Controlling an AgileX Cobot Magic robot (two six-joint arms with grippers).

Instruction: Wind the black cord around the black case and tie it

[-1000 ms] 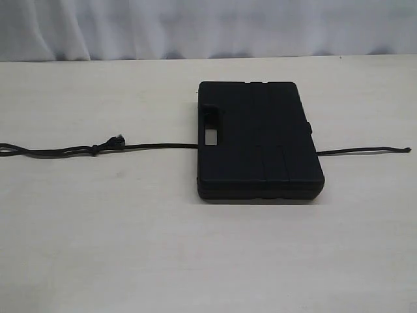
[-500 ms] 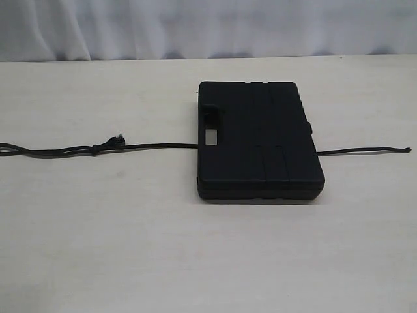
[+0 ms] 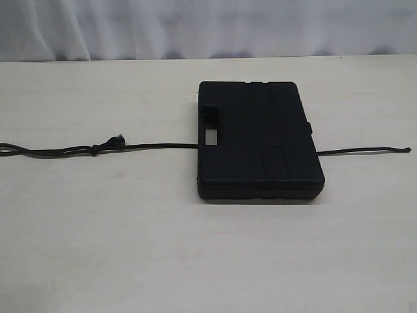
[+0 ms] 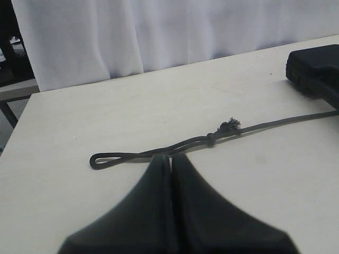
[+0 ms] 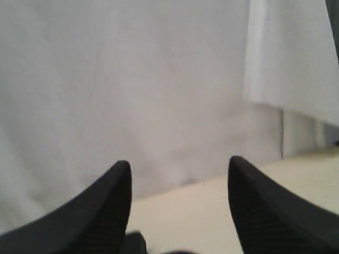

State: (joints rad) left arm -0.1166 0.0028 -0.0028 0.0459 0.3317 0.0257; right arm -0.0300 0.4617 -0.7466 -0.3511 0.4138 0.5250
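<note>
The black case (image 3: 259,140) lies flat on the table (image 3: 130,248), right of middle in the exterior view. The black cord (image 3: 156,146) passes under it and shows on both sides, with its knot (image 3: 96,149) and frayed tip (image 3: 119,137) to the left. That view cuts the cord off at its edge, while the left wrist view shows the loop (image 4: 98,160) at its end (plus a corner of the case) and the left gripper (image 4: 171,159) near the doubled strand, fingers pressed together on nothing. Only the right wrist view shows the right gripper (image 5: 179,169), fingers spread wide and empty, facing a white curtain (image 5: 132,79).
</note>
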